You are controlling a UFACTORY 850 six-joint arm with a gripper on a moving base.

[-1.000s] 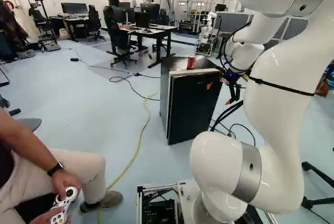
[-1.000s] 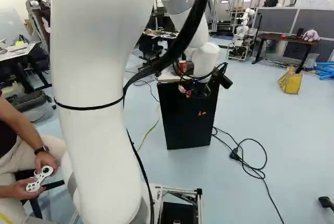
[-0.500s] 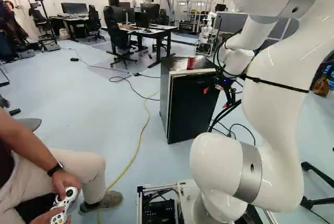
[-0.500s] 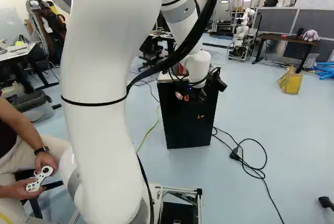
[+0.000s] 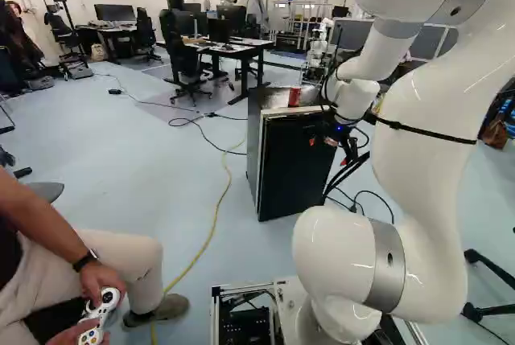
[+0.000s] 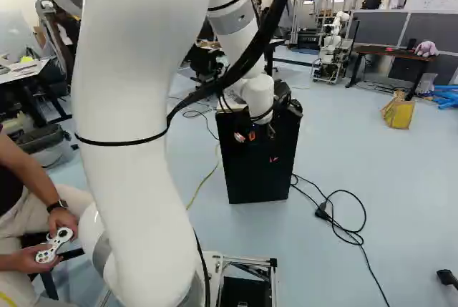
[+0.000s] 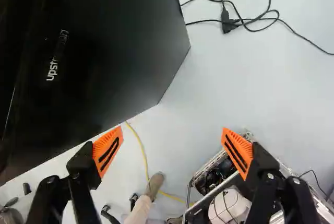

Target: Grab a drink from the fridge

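Pale floor (image 5: 145, 176) spreads wide around the square-edged fridge (image 5: 296, 168).

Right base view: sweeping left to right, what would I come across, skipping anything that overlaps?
White controller in a person's hands → black fridge → black plug on the floor → yellow bag → purple plush toy.

Base views, from behind the arm (image 5: 430, 168) to its left and right, face forward and slightly down, sharing the fridge (image 5: 296, 172) at middle distance; the wrist view faces steeply down, close beside that fridge, toward floor (image 7: 209, 83) and base frame (image 5: 214, 313).
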